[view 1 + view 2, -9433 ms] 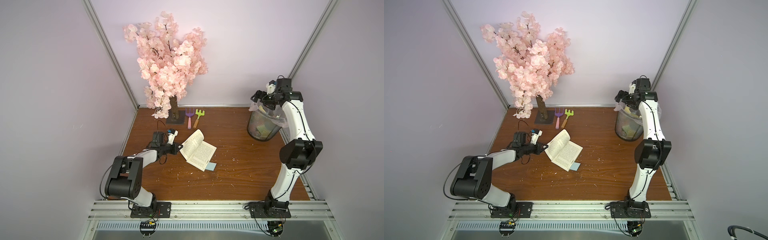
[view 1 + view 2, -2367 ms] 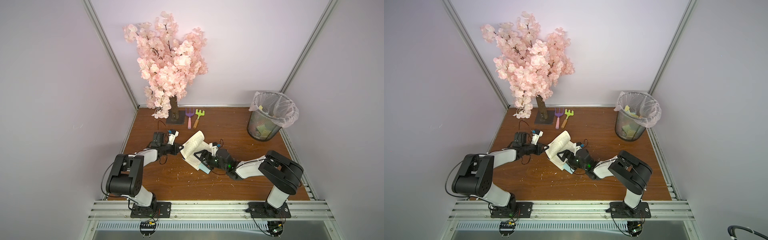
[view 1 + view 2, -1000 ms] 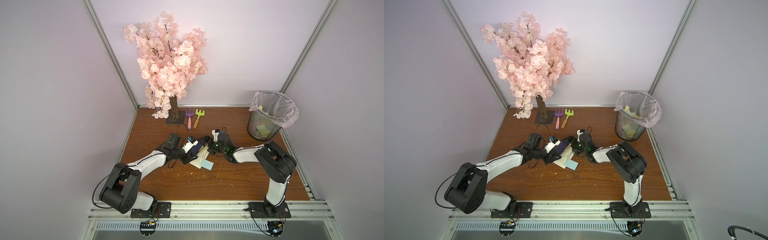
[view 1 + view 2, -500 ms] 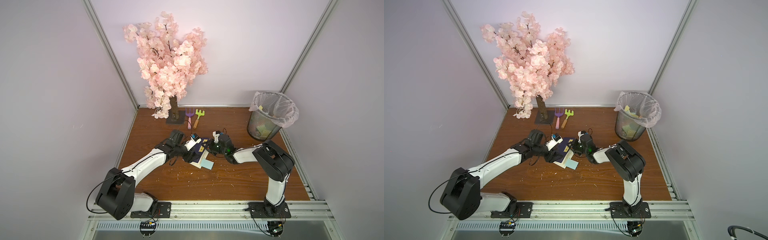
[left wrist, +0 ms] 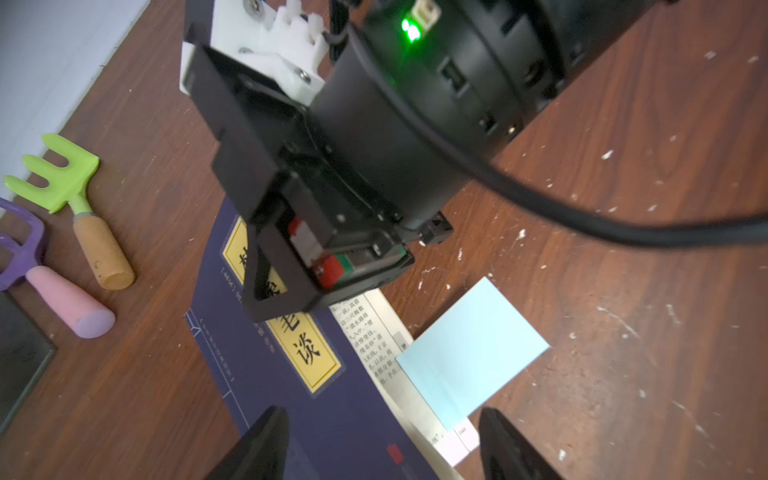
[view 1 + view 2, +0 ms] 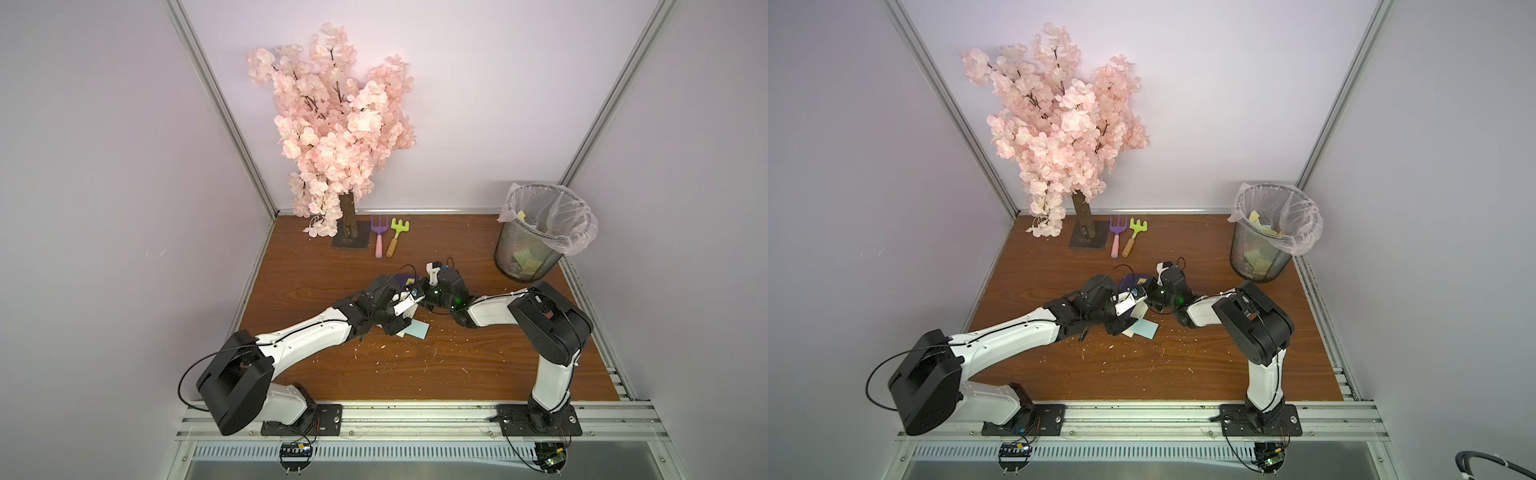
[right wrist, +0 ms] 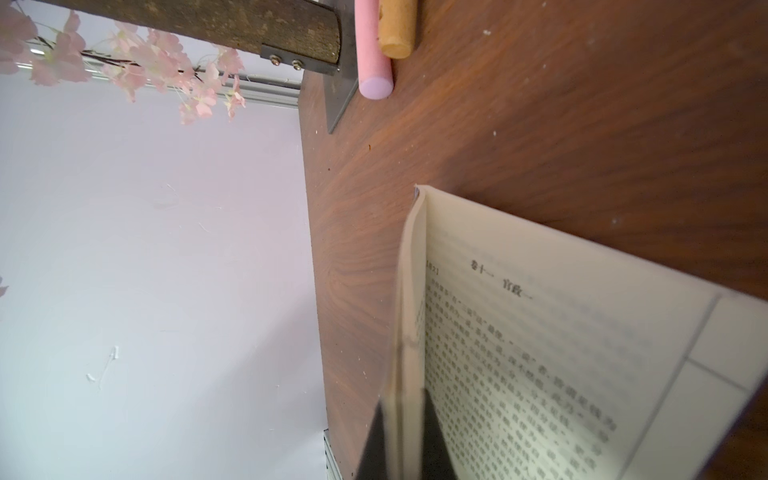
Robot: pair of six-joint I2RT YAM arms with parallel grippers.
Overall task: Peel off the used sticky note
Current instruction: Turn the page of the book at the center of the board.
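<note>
The right gripper is closed tight on the edge of a bunch of leaves of the book. The left gripper is wide open and holds nothing; it hangs just over the dark cover. The blue sticky note is stuck on a printed page beside the cover, and most of it lies out over the table.
</note>
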